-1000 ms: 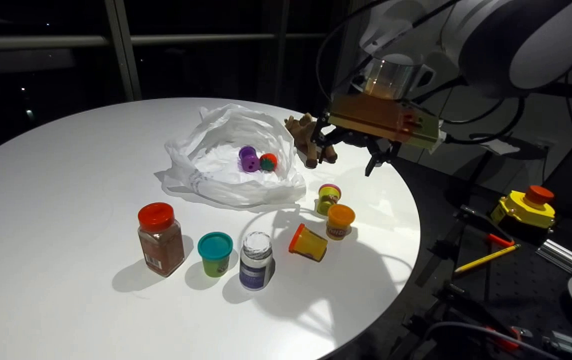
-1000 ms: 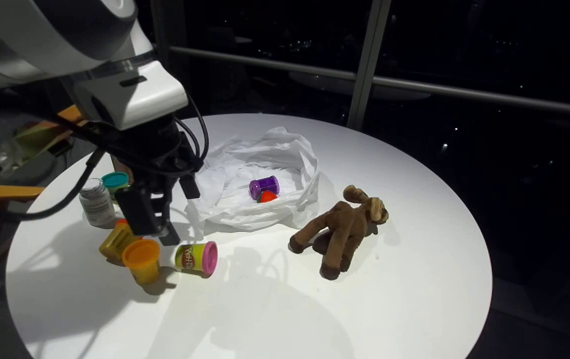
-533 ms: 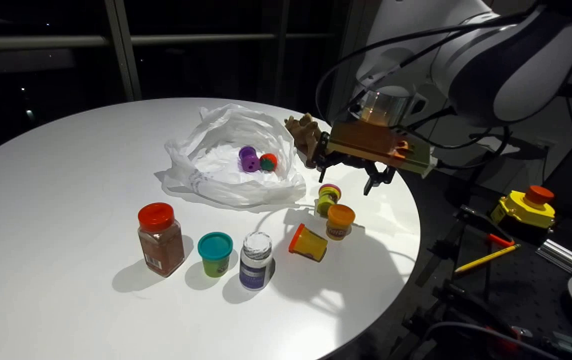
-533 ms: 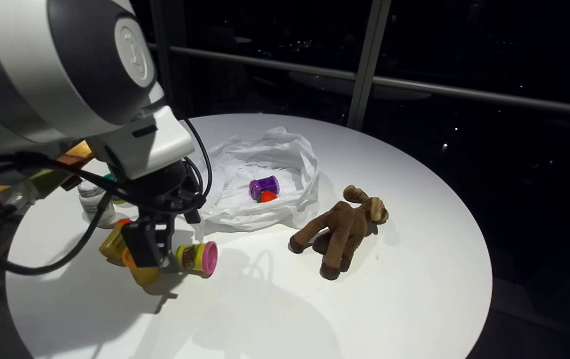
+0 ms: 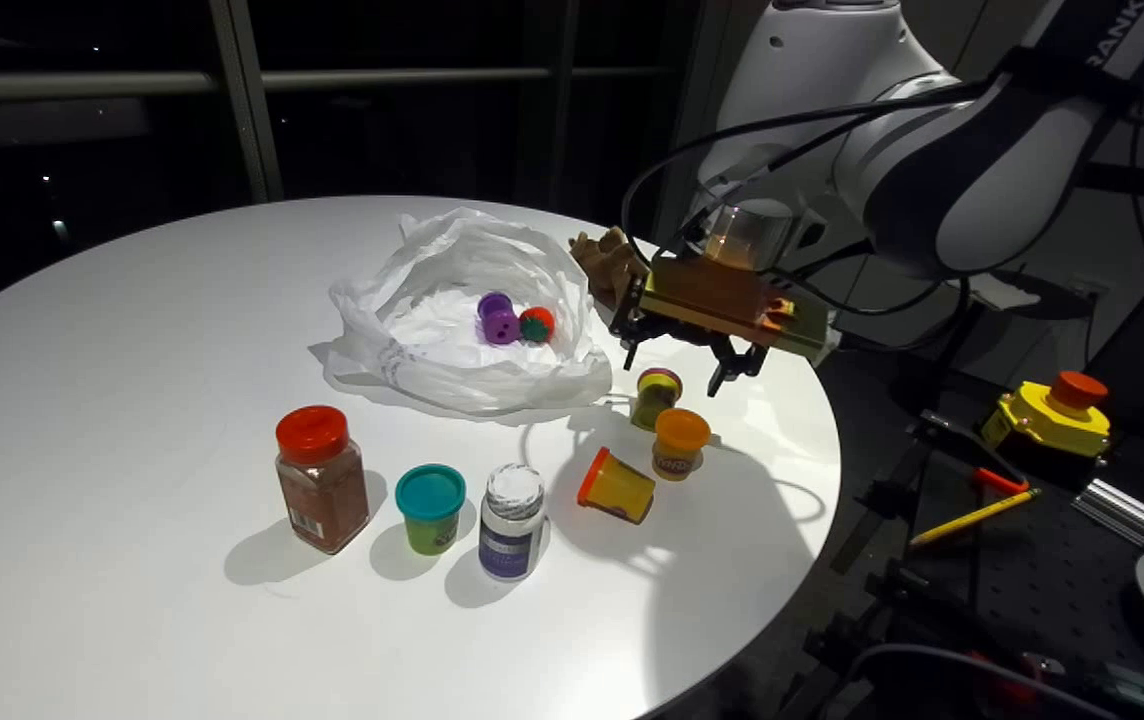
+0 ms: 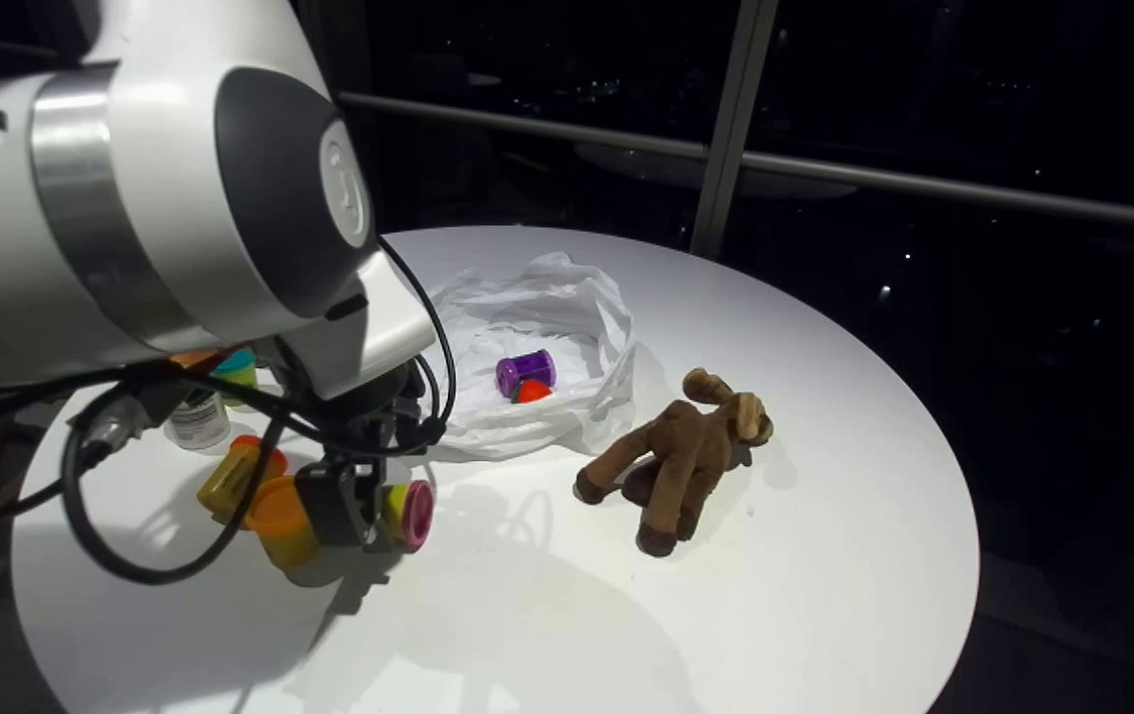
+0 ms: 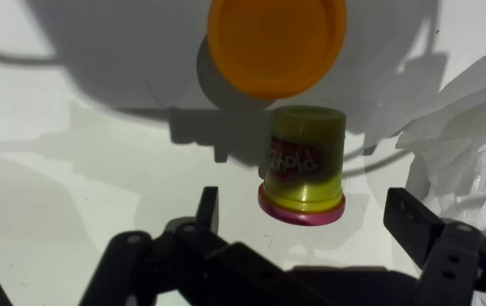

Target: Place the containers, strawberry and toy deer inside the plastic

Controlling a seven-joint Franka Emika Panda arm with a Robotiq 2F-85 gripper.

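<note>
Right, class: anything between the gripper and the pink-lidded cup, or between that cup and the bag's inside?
Nothing visible stands between the gripper and the pink-lidded cup; toward the plastic bag, only its own raised side.

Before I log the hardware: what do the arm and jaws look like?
Arm: rounded white segments with a dark oval cap, silvery band and pale, partly visible lettering. Black cables loop outside. Jaws: black, angular linkages with blocky ends. Slab-like piece above them: amber to olive.
</note>
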